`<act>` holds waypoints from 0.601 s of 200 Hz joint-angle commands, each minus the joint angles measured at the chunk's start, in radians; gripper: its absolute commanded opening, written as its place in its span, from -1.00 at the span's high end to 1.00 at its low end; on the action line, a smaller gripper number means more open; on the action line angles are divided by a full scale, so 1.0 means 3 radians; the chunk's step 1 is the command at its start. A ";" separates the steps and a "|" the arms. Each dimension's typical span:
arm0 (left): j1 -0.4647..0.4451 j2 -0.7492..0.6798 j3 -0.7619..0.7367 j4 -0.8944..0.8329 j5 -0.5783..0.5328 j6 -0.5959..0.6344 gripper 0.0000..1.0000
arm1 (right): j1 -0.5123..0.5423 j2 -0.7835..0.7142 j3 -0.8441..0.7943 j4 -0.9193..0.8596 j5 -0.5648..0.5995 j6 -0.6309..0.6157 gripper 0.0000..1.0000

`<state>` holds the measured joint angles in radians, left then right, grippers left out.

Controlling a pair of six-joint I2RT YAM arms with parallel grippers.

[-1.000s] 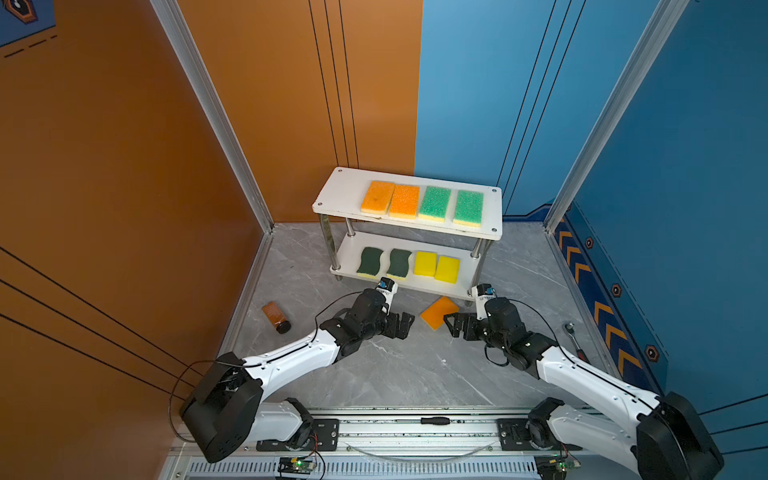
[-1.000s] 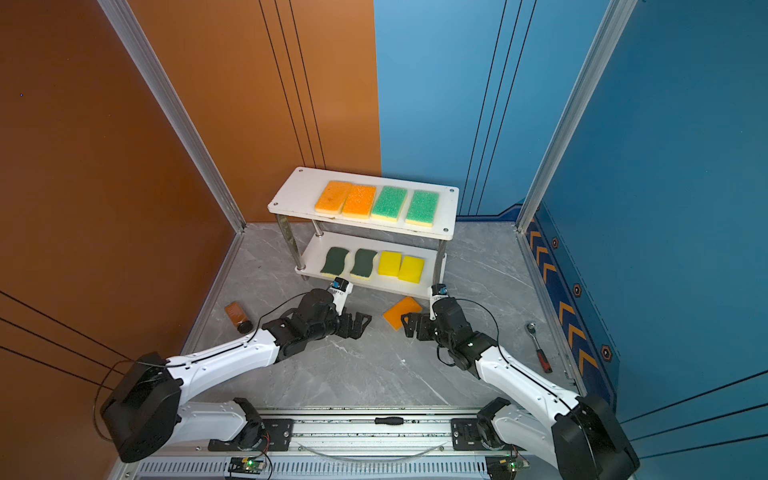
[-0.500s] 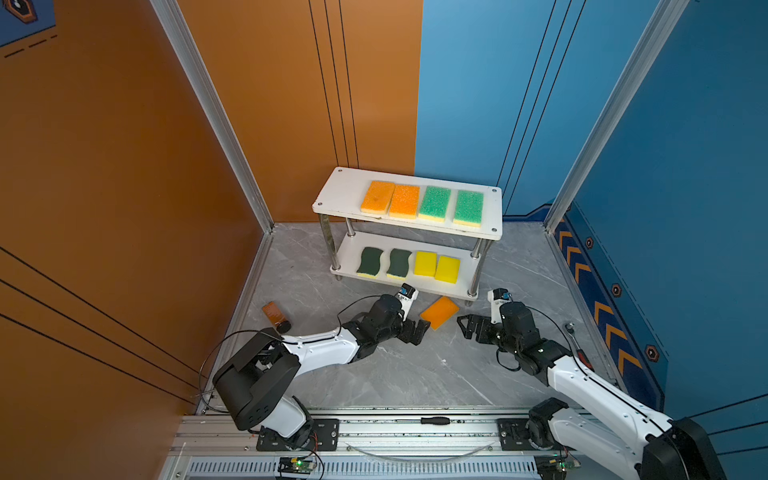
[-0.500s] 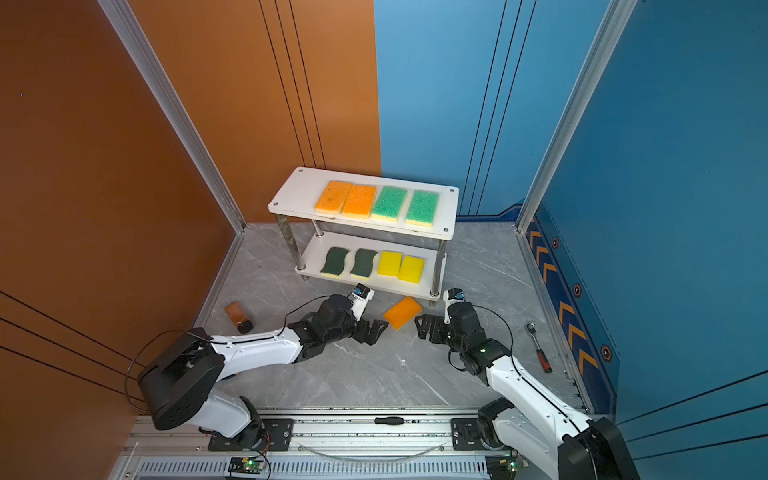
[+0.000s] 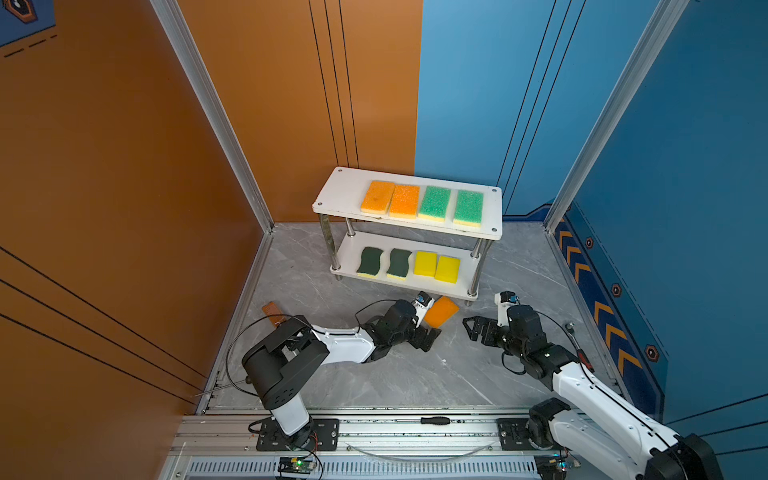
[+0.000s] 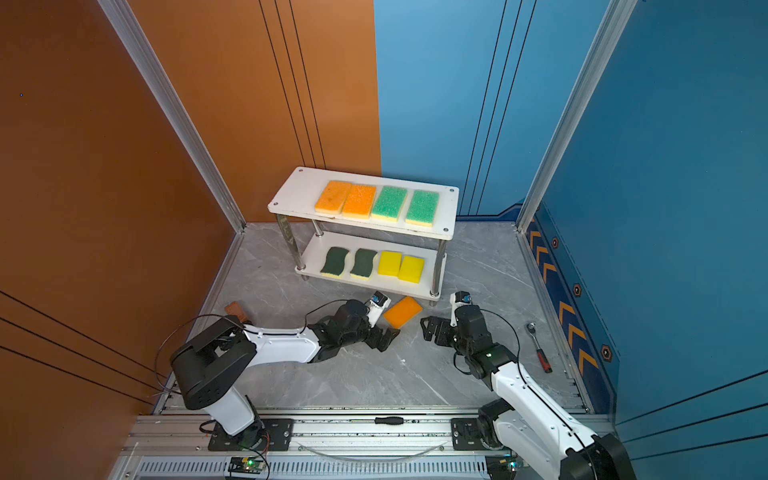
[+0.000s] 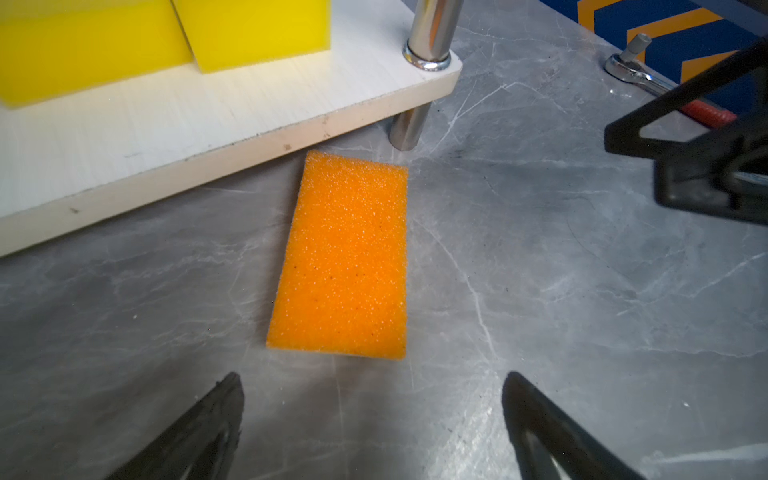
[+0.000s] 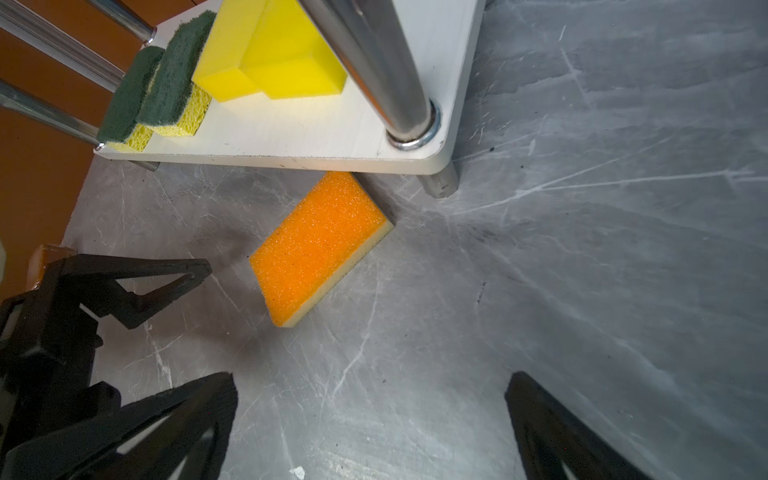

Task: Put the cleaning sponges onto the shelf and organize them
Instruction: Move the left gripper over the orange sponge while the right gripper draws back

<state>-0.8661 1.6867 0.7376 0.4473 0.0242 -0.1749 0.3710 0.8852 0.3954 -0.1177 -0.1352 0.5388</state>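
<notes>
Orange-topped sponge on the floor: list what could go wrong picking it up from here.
1. The orange-topped, yellow-based sponge lies flat on the grey marble floor, so the open left gripper may scrape the floor or push it instead of gripping.
2. Its far corner sits by the shelf's lower white board and shiny metal post; a push could wedge it underneath.
3. The open right gripper faces the same sponge; the two could collide.
</notes>
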 commanded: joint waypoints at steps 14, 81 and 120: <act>-0.0021 0.0156 0.0109 0.0061 -0.0163 0.0052 -0.95 | -0.0045 -0.0089 -0.0065 -0.0114 -0.0053 -0.0001 -1.00; -0.0023 0.0358 0.0210 0.0094 -0.0161 0.0035 -0.95 | -0.0086 -0.0112 -0.0077 -0.0130 -0.0071 0.0004 -1.00; -0.0026 0.0399 0.0246 0.0097 -0.0173 0.0107 -0.95 | -0.0091 -0.0108 -0.0083 -0.0128 -0.0072 0.0002 -1.00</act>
<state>-0.8661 1.7844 0.7834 0.4622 -0.0002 -0.1707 0.3511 0.8654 0.3836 -0.1318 -0.1425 0.5388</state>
